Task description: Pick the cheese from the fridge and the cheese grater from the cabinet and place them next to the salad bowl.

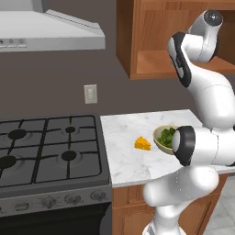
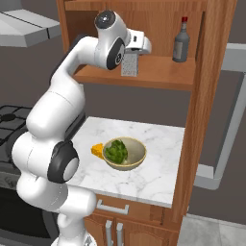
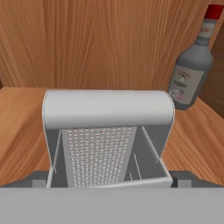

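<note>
Grater point(image 3: 107, 135) right in front of the hand camera, upright on the cabinet point(image 2: 163, 72) shelf, its rounded handle across the top. In the right base view the gripper point(image 2: 130, 58) sits over it, jaws spread wide, nothing clamped. A dark glass bottle point(image 3: 191, 70) with a red cap stands further along the same shelf, near the back wall. Down on the marble counter point(image 1: 124, 137), the cheese point(image 1: 142, 144) wedge lies just beside the salad bowl point(image 2: 137, 156) of green leaves, stove point(image 1: 46, 147) to the left.
</note>
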Robot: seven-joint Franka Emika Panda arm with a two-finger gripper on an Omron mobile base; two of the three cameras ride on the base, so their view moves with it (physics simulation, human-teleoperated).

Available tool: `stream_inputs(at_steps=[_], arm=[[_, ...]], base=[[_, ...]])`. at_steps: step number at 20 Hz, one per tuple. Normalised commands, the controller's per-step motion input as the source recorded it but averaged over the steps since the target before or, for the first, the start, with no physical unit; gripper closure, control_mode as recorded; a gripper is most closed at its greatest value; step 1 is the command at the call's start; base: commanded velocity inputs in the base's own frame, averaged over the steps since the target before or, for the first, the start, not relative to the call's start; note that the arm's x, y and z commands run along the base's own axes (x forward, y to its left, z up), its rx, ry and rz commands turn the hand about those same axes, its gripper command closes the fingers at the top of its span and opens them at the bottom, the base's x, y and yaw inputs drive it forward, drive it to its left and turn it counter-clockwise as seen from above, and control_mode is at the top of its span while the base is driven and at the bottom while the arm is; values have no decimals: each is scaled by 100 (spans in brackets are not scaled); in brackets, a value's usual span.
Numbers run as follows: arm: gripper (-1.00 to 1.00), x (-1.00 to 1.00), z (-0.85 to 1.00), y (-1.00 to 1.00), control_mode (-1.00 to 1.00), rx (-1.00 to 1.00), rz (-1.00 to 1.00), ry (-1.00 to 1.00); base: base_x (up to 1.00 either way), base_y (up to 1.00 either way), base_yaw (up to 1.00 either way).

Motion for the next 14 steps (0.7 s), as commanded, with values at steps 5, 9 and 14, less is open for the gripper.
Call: stream_inputs(at_steps=[5, 9, 14], arm=[[-100, 4, -8, -1, -100, 0, -4, 0], [100, 0, -10, 0, -100, 0, -1, 0], [100, 0, -10, -2, -100, 2, 0, 0]], base=[[0, 0, 0], [0, 0, 0], [0, 0, 0]])
